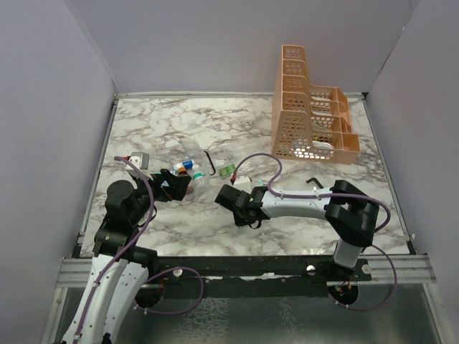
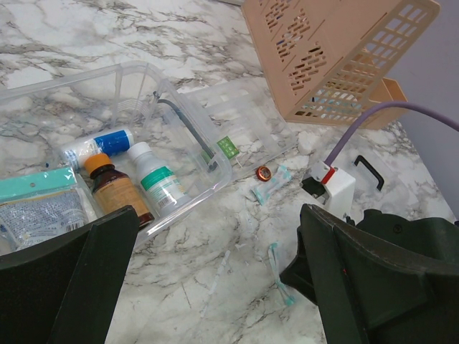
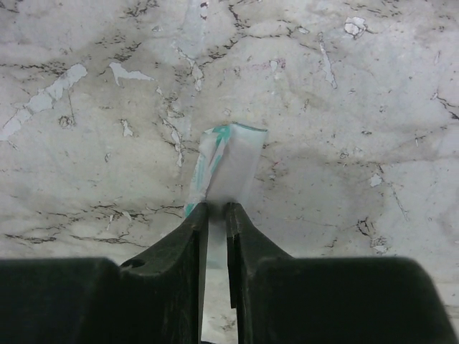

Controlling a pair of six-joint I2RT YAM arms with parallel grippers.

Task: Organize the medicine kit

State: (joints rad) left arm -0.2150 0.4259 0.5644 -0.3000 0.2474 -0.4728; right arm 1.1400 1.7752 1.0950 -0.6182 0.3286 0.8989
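medicine kit (image 2: 129,86) partly hidden; right gripper (image 3: 216,208) pinches half-hidden packet (image 3: 233,161).

Left arm (image 1: 118,283) and right arm (image 1: 301,206): white tube links, bulky black joint housings (same build both sides). A purple cable (image 2: 412,107) trails each in loose loops. Left gripper (image 2: 219,215): broad matte fingers (image 2: 72,279), near black, blunt-edged. Right gripper (image 3: 216,208): black fingers tapering to thin tips. White block (image 2: 336,188) with red tab at right wrist, possibly a camera housing.
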